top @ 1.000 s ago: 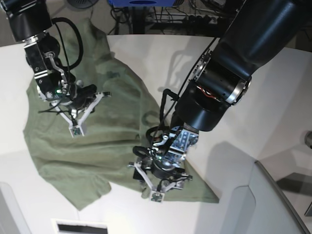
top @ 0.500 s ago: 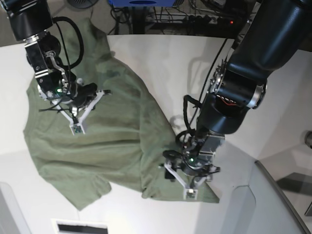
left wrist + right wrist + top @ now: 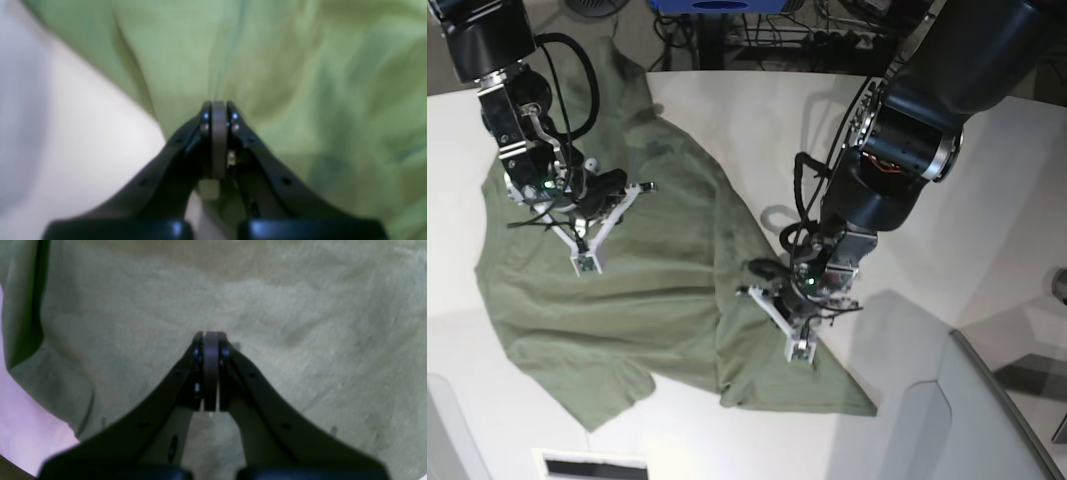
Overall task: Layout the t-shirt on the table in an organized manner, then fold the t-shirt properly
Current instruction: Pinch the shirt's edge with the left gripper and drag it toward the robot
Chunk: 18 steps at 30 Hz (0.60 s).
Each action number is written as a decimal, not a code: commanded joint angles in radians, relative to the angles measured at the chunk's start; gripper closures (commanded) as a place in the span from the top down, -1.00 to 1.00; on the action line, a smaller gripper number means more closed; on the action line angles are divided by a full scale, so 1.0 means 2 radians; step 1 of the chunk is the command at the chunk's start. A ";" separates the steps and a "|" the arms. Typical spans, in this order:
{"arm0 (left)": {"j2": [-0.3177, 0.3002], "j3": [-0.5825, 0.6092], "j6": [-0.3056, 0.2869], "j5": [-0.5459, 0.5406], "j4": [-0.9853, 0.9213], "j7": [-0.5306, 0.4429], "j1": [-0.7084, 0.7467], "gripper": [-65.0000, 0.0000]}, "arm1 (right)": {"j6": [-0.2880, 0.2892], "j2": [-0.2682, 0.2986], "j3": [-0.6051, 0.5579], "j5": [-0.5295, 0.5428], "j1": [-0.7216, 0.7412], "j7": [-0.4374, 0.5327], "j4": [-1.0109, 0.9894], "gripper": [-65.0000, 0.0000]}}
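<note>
both jaws closed on t-shirt (image 3: 657, 270)

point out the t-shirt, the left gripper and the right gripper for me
t-shirt (image 3: 657, 270), base view, on the flat middle of the cloth.
left gripper (image 3: 799, 350), base view, at its closed fingertips.
right gripper (image 3: 585, 264), base view, at its closed fingertips.

1. One t-shirt (image 3: 657, 280), olive green, spread rumpled over the left half of the table, its lower hem reaching toward the near edge.
2. One table (image 3: 987, 230), white, bare along its right side.
3. Two robot arms, each ending in one gripper: the left gripper (image 3: 799, 349) and the right gripper (image 3: 585, 264), both over the shirt.
</note>
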 commanded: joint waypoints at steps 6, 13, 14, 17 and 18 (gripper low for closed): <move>-0.018 0.000 0.005 0.023 0.007 -0.008 0.030 -1.00 | 0.000 0.002 0.002 0.001 0.008 0.007 0.010 -1.00; -0.038 -0.006 0.061 0.075 0.105 0.047 0.119 -1.00 | 0.000 0.002 0.002 0.002 0.009 0.007 0.010 -1.00; -0.044 -0.006 0.061 0.075 0.138 0.058 0.136 -1.00 | 0.000 0.002 0.002 0.002 0.009 0.007 0.010 -1.00; -0.066 -0.007 0.061 0.075 0.260 0.097 0.190 -1.00 | 0.000 0.002 0.002 0.002 0.009 0.007 0.010 -1.00; -0.073 -0.007 0.061 0.075 0.298 0.112 0.202 -1.00 | 0.000 0.002 0.002 0.002 0.009 0.007 0.010 -1.00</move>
